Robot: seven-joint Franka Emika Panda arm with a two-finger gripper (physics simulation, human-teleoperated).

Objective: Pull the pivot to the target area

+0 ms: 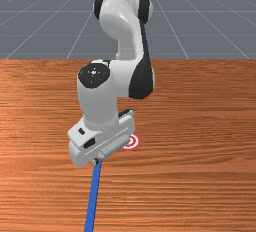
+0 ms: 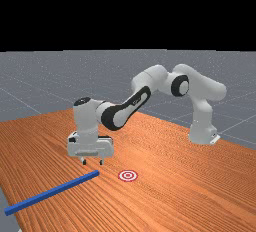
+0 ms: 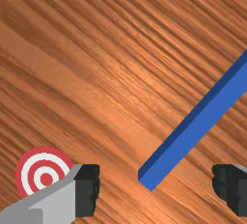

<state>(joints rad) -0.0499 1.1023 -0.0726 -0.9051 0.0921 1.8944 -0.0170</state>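
Evidently, the gripper [image 2: 93,162] hangs, fingers [image 3: 87,191] parted, above the blue bar's [image 2: 52,192] end nearest the arm's base [image 2: 202,132]; the bar's long axis leads outward, oblique to the finger line. Target [image 2: 128,175]: baseward of that end. The descent probably turns on this slant.

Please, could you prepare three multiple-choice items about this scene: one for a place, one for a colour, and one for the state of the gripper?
1. In the front view, where is the target?
A) to that view's left of the long bar
B) to that view's right of it

2. What colour is the long bar?
A) green
B) red
C) blue

3. How is the gripper?
A) open
B) shut on the bar
C) shut on nothing

1 B: its rings show farther right there.
2 C: all three views show blue.
3 A: its fingers stand wide apart, neither touching the bar.
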